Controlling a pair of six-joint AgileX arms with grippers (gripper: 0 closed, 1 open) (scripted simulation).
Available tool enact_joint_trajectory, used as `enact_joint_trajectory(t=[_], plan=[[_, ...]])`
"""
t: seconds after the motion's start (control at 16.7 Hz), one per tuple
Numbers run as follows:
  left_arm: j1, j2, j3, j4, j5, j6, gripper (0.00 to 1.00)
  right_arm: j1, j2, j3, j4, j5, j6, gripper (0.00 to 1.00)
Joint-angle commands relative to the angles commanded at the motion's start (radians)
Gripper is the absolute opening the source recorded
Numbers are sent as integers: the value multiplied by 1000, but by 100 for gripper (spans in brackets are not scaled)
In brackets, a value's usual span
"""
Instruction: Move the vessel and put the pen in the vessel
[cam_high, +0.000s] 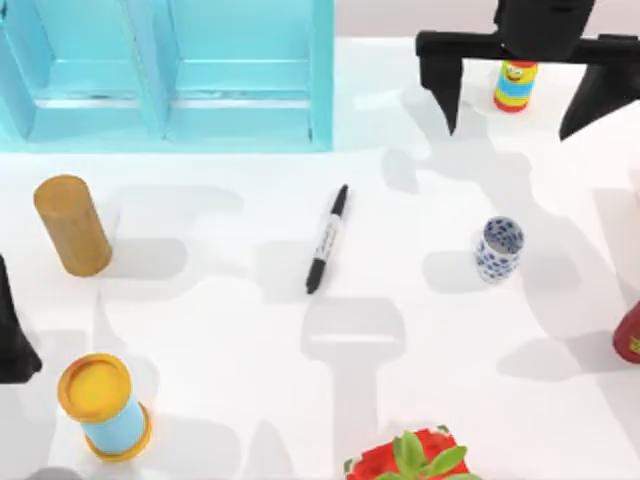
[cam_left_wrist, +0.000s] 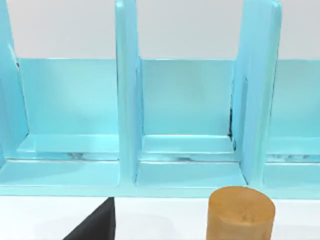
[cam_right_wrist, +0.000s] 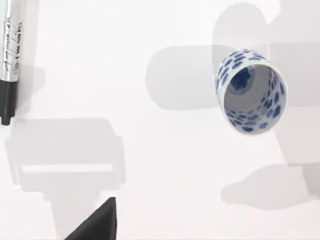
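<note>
White table (cam_high: 250, 400) carries the vessel (cam_high: 498, 249), upright at about four o'clock of centre. The pen (cam_high: 327, 239) lies flat near the centre, well apart from it. The right pincer (cam_high: 522, 100) hangs spread wide at one o'clock; the left pincer (cam_high: 14, 340) sits at nine o'clock, its state unclear.

- A rendered tabletop test scene, not a lived-in room: plain white surface (cam_high: 250, 400) with flat shadows.
- Turquoise compartment shelf (cam_high: 170, 80), wooden cylinder (cam_high: 72, 225) and potted plant (cam_high: 415, 460) stand as scattered props.
</note>
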Motion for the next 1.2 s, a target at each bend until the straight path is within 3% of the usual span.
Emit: enact_joint_trajectory(t=[0.48,0.96,1.2], plan=[[0,0,0,0,0,0,100,179,208,-46,350,-71,410,100],[0,0,0,0,0,0,100,196,233,-62,398,-77,444,100],[0,0,0,0,0,0,100,206,273,-138,514,-77,452,100]])
